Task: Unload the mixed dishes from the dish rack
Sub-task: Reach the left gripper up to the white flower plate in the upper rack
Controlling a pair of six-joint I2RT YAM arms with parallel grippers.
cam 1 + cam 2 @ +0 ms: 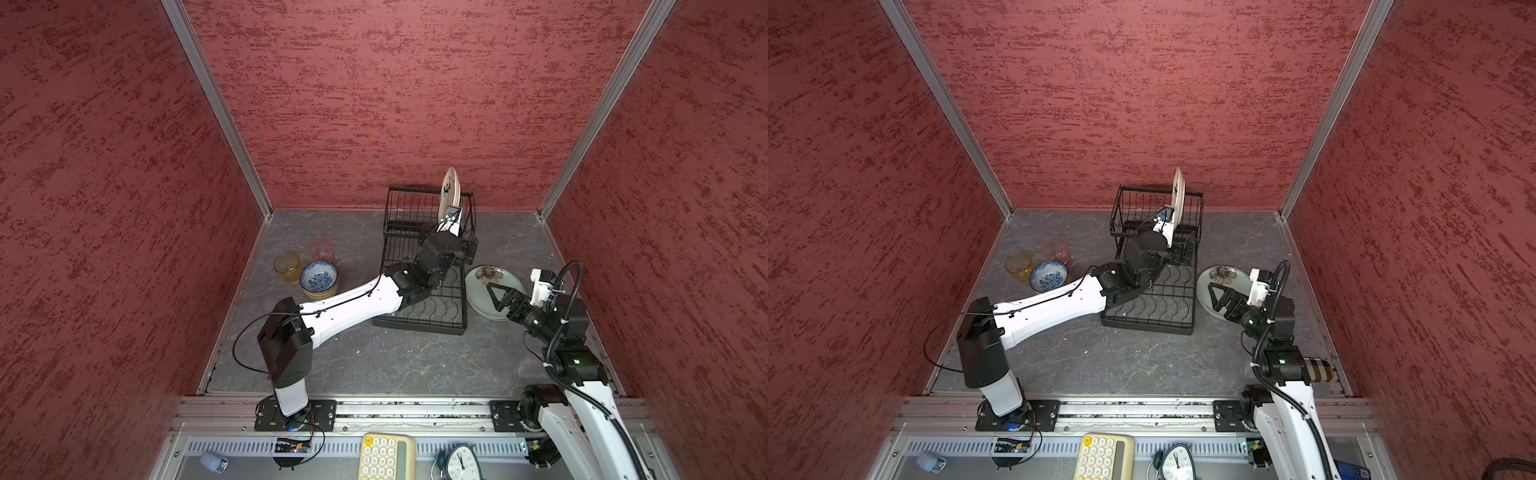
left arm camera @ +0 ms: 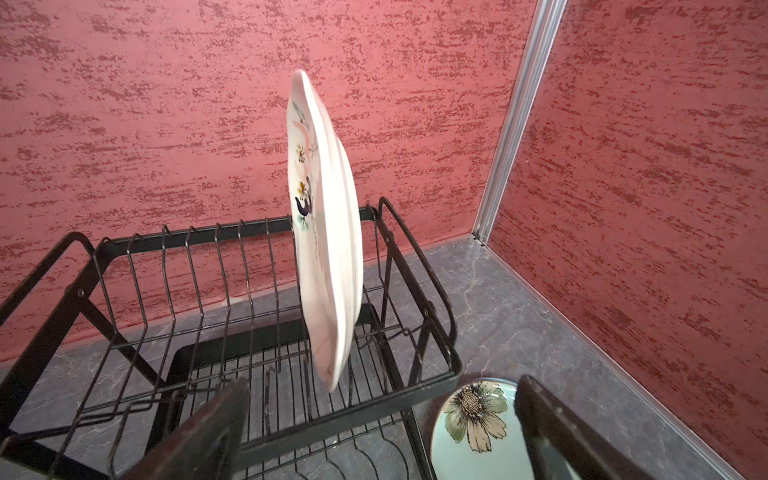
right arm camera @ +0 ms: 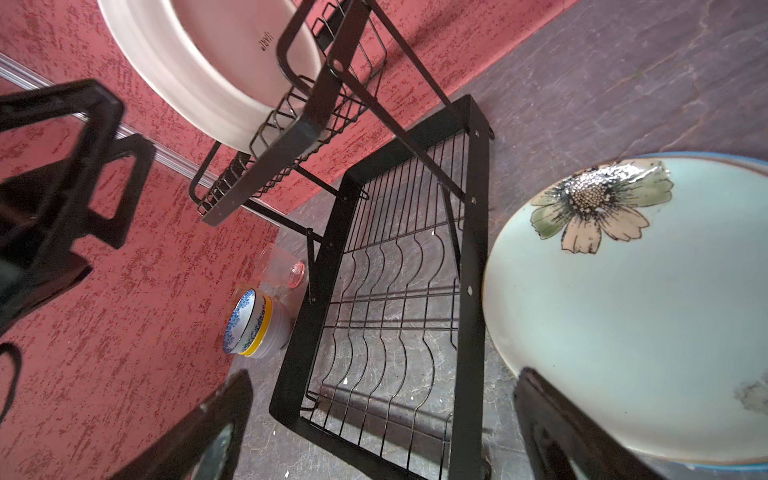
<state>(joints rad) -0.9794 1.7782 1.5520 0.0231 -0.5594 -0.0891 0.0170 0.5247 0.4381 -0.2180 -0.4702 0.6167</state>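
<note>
The left pincer gapes wide before the white plate standing upright in the dish rack. Right of the rack, the right pincer, also wide, hovers over the pale green plate; left of it sit stacked bowls, an amber tumbler and a pink tumbler.

Even soft light, wide-angle edge distortion
</note>
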